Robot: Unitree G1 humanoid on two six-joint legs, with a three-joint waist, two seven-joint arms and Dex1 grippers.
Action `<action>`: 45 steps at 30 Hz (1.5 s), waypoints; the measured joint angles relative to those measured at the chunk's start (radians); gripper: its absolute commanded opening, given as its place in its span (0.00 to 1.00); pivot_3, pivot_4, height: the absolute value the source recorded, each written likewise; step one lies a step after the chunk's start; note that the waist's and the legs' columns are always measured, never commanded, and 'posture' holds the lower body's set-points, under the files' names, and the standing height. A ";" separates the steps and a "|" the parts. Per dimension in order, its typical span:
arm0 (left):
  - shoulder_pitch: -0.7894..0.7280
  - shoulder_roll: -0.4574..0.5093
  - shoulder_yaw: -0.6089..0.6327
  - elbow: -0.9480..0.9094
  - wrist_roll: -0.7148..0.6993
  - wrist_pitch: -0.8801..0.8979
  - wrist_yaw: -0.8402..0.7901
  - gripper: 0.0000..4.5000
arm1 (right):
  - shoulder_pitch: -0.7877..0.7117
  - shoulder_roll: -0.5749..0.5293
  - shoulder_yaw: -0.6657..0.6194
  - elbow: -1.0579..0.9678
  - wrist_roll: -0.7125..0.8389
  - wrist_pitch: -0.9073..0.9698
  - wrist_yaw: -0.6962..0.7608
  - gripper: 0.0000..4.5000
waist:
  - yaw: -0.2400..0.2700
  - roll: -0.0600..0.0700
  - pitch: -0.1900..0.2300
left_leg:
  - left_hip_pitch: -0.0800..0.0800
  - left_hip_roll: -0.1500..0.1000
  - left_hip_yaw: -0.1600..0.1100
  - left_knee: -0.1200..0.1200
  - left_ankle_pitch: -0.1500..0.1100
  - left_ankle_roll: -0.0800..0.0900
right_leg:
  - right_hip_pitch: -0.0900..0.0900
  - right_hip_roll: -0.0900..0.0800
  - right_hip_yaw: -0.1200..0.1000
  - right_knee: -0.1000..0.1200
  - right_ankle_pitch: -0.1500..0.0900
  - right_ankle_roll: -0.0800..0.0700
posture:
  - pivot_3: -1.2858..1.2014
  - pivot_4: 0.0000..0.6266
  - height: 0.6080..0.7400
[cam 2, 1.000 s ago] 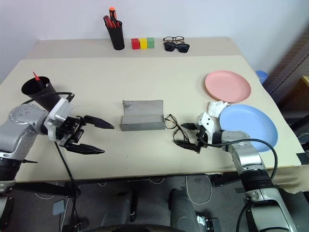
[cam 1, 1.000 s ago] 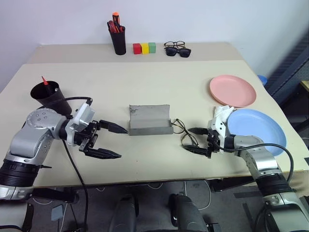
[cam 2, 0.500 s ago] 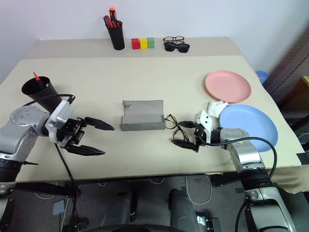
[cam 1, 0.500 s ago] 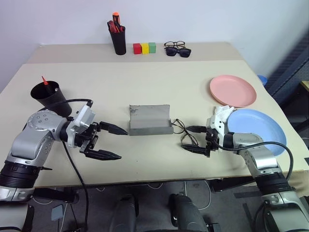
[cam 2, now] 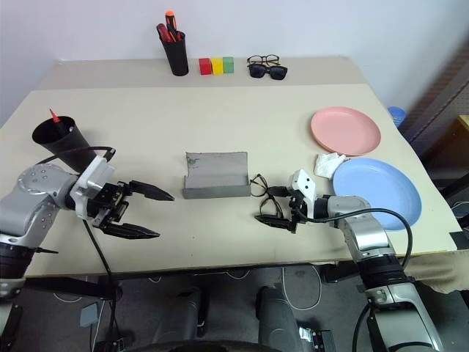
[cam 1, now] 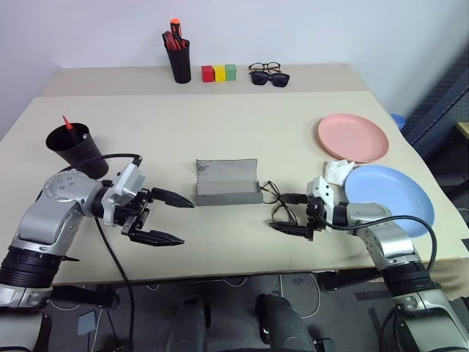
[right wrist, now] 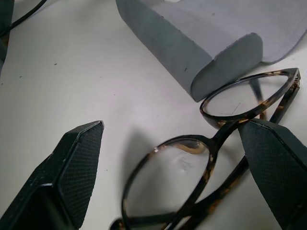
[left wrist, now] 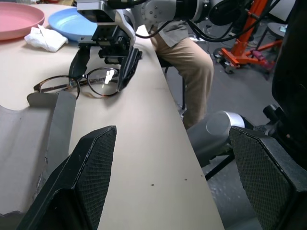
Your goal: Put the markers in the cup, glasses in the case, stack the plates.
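Observation:
The glasses [cam 1: 277, 204], dark thin-framed with clear lenses, lie on the table just right of the open grey case [cam 1: 228, 183]. My right gripper [cam 1: 278, 212] is open and low over the table. One finger is on each side of the glasses [right wrist: 211, 143], and I see no contact. My left gripper [cam 1: 187, 221] hangs open to the left of the case with nothing in it. The black cup [cam 1: 77, 150] stands at the left with a red marker [cam 1: 67, 122] sticking out. The pink plate [cam 1: 353, 136] and blue plate [cam 1: 388, 194] lie side by side at the right.
A crumpled white tissue [cam 1: 337, 170] lies between the plates. Along the far edge stand a black pen holder [cam 1: 179, 59], three coloured blocks [cam 1: 220, 72] and two more pairs of glasses [cam 1: 269, 73]. A person in tan trousers [left wrist: 189, 52] sits beyond the table's near edge.

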 measured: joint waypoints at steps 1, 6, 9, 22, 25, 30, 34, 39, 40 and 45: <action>0.004 0.000 0.001 -0.001 0.000 0.000 0.000 0.87 | -0.002 0.001 0.000 0.001 -0.001 0.000 -0.001 0.80 | 0.000 0.000 0.000 | 0.000 0.000 0.000 0.000 0.000 0.000 | 0.000 0.000 0.000 0.000 0.000 0.000 | 0.52 0.24 1.00; 0.027 0.000 0.017 -0.010 0.000 0.001 0.003 0.87 | -0.011 0.004 0.000 0.003 -0.003 0.000 -0.008 0.24 | 0.000 0.000 0.000 | 0.000 0.000 0.000 0.000 0.000 0.000 | 0.000 0.000 0.000 0.000 0.000 0.000 | 0.52 0.24 1.00; 0.032 0.000 0.025 -0.024 0.000 0.001 0.007 0.87 | -0.027 0.009 -0.001 -0.012 0.018 -0.008 0.009 0.01 | -0.001 0.000 0.000 | 0.001 0.000 0.000 0.000 0.000 0.000 | 0.000 0.000 0.000 0.000 0.000 0.000 | 0.52 0.24 1.00; 0.037 -0.011 0.029 -0.027 0.006 -0.002 0.024 0.87 | 0.002 -0.073 -0.068 -0.060 0.030 0.045 -0.053 0.01 | 0.002 0.000 -0.001 | 0.000 0.000 0.000 0.000 0.000 0.000 | 0.000 -0.001 0.000 -0.001 0.000 -0.001 | 0.52 0.24 1.00; 0.038 -0.011 0.033 -0.021 0.010 -0.002 0.030 0.87 | -0.006 -0.074 -0.100 -0.091 0.034 0.064 -0.103 0.01 | -0.003 0.001 0.000 | 0.000 0.000 0.001 -0.001 0.000 0.000 | -0.001 0.000 0.000 -0.001 0.000 -0.001 | 0.52 0.24 1.00; 0.078 -0.003 0.069 -0.014 0.014 -0.002 0.035 0.87 | -0.085 -0.002 -0.108 -0.225 0.090 0.144 -0.179 0.01 | -0.010 0.002 0.001 | 0.001 0.001 0.000 -0.002 0.000 0.000 | -0.002 0.001 0.000 0.001 0.000 -0.001 | 0.52 0.24 1.00; 0.122 0.025 0.113 -0.010 0.018 -0.003 0.037 0.87 | -0.110 0.102 -0.052 -0.281 0.110 0.182 -0.221 0.01 | -0.005 0.002 0.001 | 0.000 0.001 0.001 -0.002 0.000 0.000 | -0.002 0.001 0.000 0.000 0.000 -0.001 | 0.52 0.24 1.00; 0.192 0.057 0.182 -0.006 0.020 -0.004 0.041 0.87 | -0.119 0.226 0.022 -0.269 0.095 0.180 -0.272 0.01 | -0.002 0.003 0.001 | -0.001 0.001 0.001 -0.002 0.000 0.000 | -0.003 0.000 0.000 -0.001 0.000 -0.001 | 0.52 0.24 1.00; 0.201 0.061 0.191 -0.006 0.020 -0.004 0.041 0.87 | -0.124 0.248 0.032 -0.257 0.091 0.172 -0.279 0.01 | -0.002 0.002 0.001 | -0.001 0.001 0.001 -0.002 0.000 0.000 | -0.003 0.000 0.000 -0.001 0.000 -0.001 | 0.52 0.24 1.00; 0.246 0.070 0.234 -0.038 0.019 0.000 0.058 0.87 | -0.160 0.315 0.061 -0.192 0.064 0.133 -0.305 0.01 | -0.004 0.003 0.001 | -0.001 0.001 0.001 -0.003 0.000 0.000 | -0.004 0.000 0.000 -0.001 0.000 -0.001 | 0.52 0.24 1.00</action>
